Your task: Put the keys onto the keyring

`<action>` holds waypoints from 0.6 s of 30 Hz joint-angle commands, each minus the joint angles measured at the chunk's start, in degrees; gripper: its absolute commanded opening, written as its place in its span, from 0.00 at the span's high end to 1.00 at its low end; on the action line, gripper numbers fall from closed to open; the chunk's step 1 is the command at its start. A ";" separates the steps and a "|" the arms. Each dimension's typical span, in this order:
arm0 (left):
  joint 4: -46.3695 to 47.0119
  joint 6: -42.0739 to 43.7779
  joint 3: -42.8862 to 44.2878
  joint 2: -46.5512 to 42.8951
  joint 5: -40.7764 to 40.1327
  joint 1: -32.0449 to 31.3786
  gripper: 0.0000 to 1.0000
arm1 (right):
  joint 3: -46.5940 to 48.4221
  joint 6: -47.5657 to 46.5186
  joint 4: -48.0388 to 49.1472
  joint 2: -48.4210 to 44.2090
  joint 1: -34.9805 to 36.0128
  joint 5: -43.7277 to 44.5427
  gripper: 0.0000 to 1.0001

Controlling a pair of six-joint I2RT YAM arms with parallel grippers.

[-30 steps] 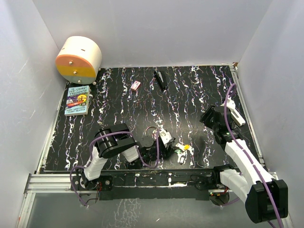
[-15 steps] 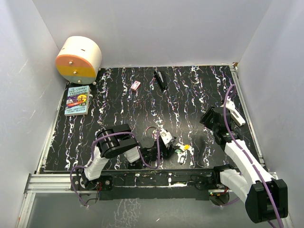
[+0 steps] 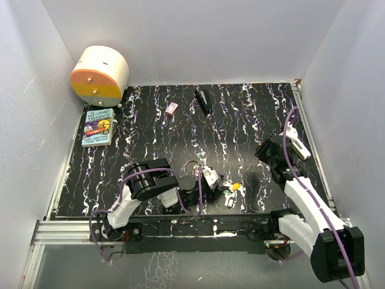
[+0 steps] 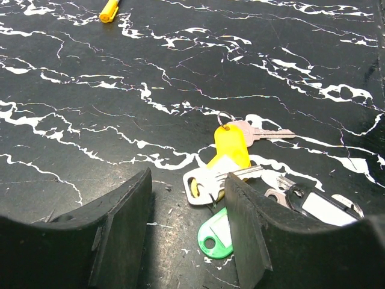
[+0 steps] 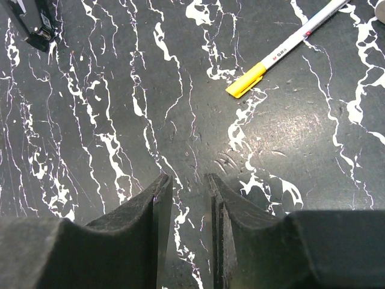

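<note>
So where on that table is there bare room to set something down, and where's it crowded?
Barest: the middle of the table, between the small red-and-white box, the black stick and the right arm; also the stretch between the book and that box. Crowded: the near edge, where the keys lie by the left gripper.

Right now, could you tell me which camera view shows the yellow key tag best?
Left wrist view: the yellow key tag appears large and sharp. Top external shows only a tiny speck; right wrist shows none of it.
</note>
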 commanded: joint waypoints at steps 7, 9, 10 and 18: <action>0.73 1.39 1.23 1.21 -2.41 -0.39 0.58 | -0.30 -0.45 3.38 -0.61 -0.21 1.21 0.59; 0.73 1.35 1.20 1.30 -2.36 -0.40 0.61 | -0.30 -0.54 3.25 -0.76 -0.17 1.34 0.59; 0.75 1.40 1.30 1.38 -2.38 -0.40 0.63 | -0.36 -0.54 3.24 -0.83 -0.17 1.39 0.59; 0.69 1.56 1.39 1.66 -2.73 -0.40 0.77 | -0.39 -0.71 3.25 -0.38 -0.18 1.06 0.59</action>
